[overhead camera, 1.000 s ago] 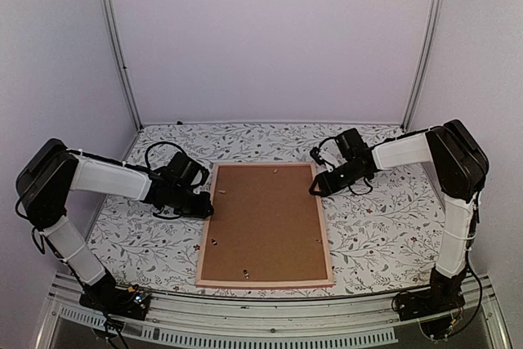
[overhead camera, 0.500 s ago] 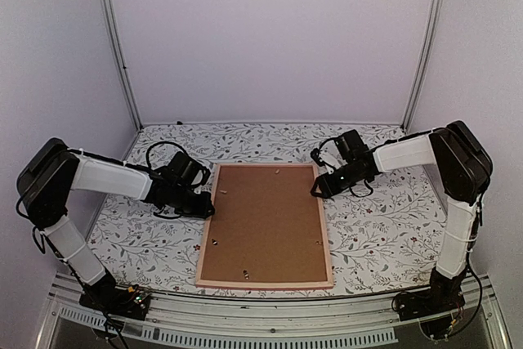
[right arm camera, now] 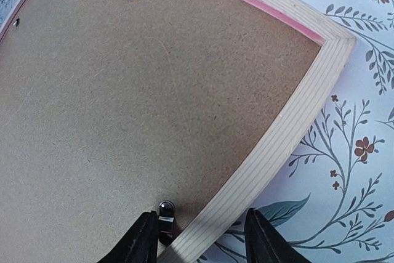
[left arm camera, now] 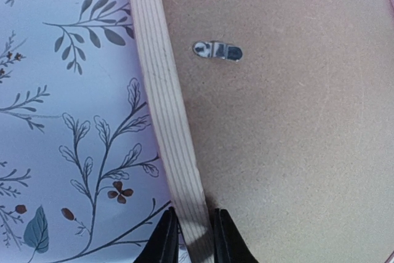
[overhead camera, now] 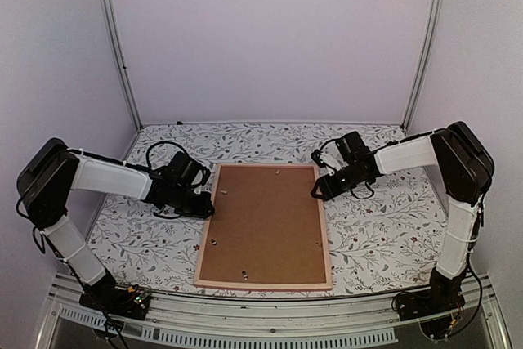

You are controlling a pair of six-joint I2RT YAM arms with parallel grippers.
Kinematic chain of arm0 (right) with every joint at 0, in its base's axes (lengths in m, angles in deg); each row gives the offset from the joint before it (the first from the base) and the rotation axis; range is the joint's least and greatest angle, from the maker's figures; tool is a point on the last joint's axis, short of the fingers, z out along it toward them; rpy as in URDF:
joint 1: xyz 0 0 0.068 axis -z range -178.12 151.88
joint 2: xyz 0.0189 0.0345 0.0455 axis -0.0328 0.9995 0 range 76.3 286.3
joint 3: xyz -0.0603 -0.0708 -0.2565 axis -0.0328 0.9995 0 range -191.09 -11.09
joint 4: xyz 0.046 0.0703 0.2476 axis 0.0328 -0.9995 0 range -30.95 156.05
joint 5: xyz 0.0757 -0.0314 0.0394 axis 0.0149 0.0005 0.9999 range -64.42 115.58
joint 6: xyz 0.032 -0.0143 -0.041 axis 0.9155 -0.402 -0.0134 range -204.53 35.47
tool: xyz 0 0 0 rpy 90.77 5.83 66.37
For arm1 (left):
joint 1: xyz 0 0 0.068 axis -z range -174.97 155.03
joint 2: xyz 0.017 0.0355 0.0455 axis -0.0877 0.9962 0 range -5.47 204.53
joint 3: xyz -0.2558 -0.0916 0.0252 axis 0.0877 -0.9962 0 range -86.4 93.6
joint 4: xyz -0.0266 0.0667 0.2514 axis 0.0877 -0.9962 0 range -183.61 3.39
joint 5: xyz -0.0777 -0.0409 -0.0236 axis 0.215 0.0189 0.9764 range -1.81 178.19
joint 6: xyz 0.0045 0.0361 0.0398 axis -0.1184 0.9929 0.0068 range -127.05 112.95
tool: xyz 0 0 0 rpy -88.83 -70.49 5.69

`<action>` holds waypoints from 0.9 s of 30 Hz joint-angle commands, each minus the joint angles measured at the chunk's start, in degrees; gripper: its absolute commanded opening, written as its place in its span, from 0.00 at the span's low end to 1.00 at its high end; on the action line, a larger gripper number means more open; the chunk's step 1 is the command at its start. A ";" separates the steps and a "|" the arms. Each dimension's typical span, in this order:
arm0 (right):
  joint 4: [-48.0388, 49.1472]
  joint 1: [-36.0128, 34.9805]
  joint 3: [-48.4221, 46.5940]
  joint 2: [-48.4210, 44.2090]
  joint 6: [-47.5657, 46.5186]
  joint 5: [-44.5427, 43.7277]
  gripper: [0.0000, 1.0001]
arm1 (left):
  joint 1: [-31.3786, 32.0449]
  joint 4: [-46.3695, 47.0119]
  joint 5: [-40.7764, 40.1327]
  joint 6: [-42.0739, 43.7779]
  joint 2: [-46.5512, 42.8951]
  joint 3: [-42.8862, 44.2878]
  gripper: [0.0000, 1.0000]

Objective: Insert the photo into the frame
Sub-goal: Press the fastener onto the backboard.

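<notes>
My left gripper (left arm camera: 192,238) is pinched narrowly across the left rail of the pale-wood, pink-edged rectangular frame (left arm camera: 163,109), which lies face down between the arms. My right gripper (right arm camera: 200,238) straddles the right rail near the far corner, fingers spread wide and holding nothing. The plain brown backing board (overhead camera: 265,222) fills the frame and hides any photo, so I judge we're at fastening, and next the small metal clip (right arm camera: 165,209) needs a fine fingertip nudge.

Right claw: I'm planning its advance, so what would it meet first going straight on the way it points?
Probably the frame, whose wooden rail lies between the fingers of the right claw; depth is unclear.
</notes>
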 commanded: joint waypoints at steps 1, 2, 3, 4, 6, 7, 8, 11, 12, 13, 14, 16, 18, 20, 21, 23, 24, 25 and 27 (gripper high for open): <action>-2.71 0.45 1.53 -1.09 -0.75 -2.93 0.48 | -0.33 -1.88 0.73 2.81 0.63 0.62 0.18; -2.78 0.50 1.60 -1.05 -0.88 -3.25 0.46 | -0.35 -1.86 0.70 2.85 0.58 0.66 0.18; -2.89 0.53 1.62 -0.97 -1.01 -3.40 0.44 | -0.33 -1.91 0.67 2.89 0.56 0.63 0.18; -2.93 0.54 1.67 -0.96 -1.10 -3.58 0.43 | -0.35 -1.87 0.66 2.88 0.50 0.54 0.18; -3.01 0.59 1.52 -0.81 -1.30 -4.20 0.39 | -0.35 -2.06 0.58 3.02 0.45 0.49 0.18; -3.10 0.69 1.40 -0.86 -1.37 -4.37 0.37 | -0.35 -2.12 0.57 2.98 0.49 0.55 0.18; -3.19 0.78 1.36 -0.78 -1.43 -4.34 0.36 | -0.35 -2.10 0.50 3.10 0.35 0.50 0.18; -3.32 1.13 1.15 -0.82 -1.74 -3.88 0.32 | -0.36 -2.13 0.31 3.19 0.40 0.48 0.18; -3.30 1.15 1.02 -0.86 -1.85 -3.56 0.31 | -0.42 -2.13 0.31 3.21 0.47 0.46 0.18; -3.29 1.14 1.06 -0.93 -2.11 -3.35 0.30 | -0.44 -2.11 0.31 3.16 0.50 0.41 0.18; -3.29 1.15 0.94 -1.03 -2.23 -3.15 0.30 | -0.44 -2.08 0.38 3.16 0.49 0.42 0.18; -3.42 1.20 0.77 -1.06 -2.68 -2.87 0.28 | -0.43 -2.12 0.44 3.20 0.53 0.50 0.18; -3.90 1.24 0.26 -0.92 -3.42 -2.60 0.26 | -0.44 -2.11 0.49 3.23 0.50 0.58 0.18; -4.35 1.25 -0.36 -0.81 -4.05 -2.40 0.24 | -0.51 -2.27 0.43 3.45 0.51 0.67 0.18; -4.51 1.25 -0.56 -0.78 -4.36 -2.29 0.23 | -0.53 -2.41 0.40 3.51 0.50 0.79 0.18; -5.29 1.48 -1.54 -0.55 -5.08 -1.63 0.21 | -0.52 -2.49 0.38 3.53 0.49 0.81 0.18; -5.74 1.65 -1.99 -0.36 -5.44 -1.15 0.20 | -0.53 -2.48 0.37 3.57 0.41 0.84 0.18; -6.11 1.79 -2.34 -0.28 -5.83 -0.82 0.19 | -0.50 -2.50 0.40 3.50 0.43 0.82 0.18; -6.47 2.02 -2.68 -0.01 -6.47 -0.40 0.18 | -0.57 -2.50 0.40 3.59 0.43 0.78 0.18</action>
